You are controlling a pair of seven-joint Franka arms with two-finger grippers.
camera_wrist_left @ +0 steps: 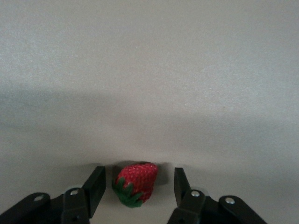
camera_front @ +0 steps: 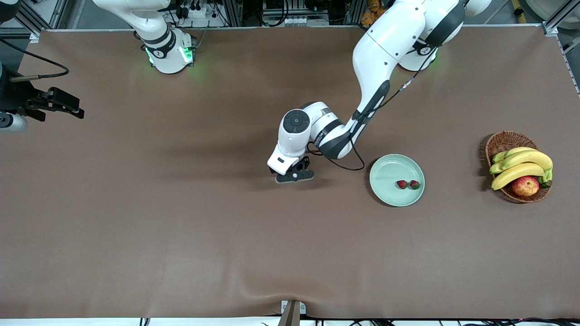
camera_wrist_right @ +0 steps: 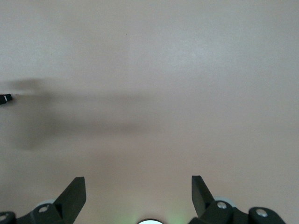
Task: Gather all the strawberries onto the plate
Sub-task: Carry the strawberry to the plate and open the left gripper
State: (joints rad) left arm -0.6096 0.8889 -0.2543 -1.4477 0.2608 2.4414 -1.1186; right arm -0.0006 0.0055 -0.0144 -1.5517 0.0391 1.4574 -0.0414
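The third strawberry (camera_wrist_left: 135, 184) is seen on the table (camera_front: 181, 226) directly between the fingers (camera_wrist_left: 96, 184) of the left gripper (camera_front: 294, 174), its leafy end toward the wrist; the fingers are partly drawn in, a sliver of gap showing at each side, so no firm pinch can be confirmed. Two strawberries (camera_front: 408, 184) already lie in the plate (camera_front: 385, 170), set toward the left arm's end; the right gripper (camera_wrist_right: 138, 196) is held spread over bare cloth, waiting.

Strawberry (camera_wrist_left: 135, 184) on tabletop (camera_wrist_left: 149, 84) btwn left gripper (camera_wrist_left: 136, 186) fingers (camera_wrist_left: 96, 184) — gaps either side.
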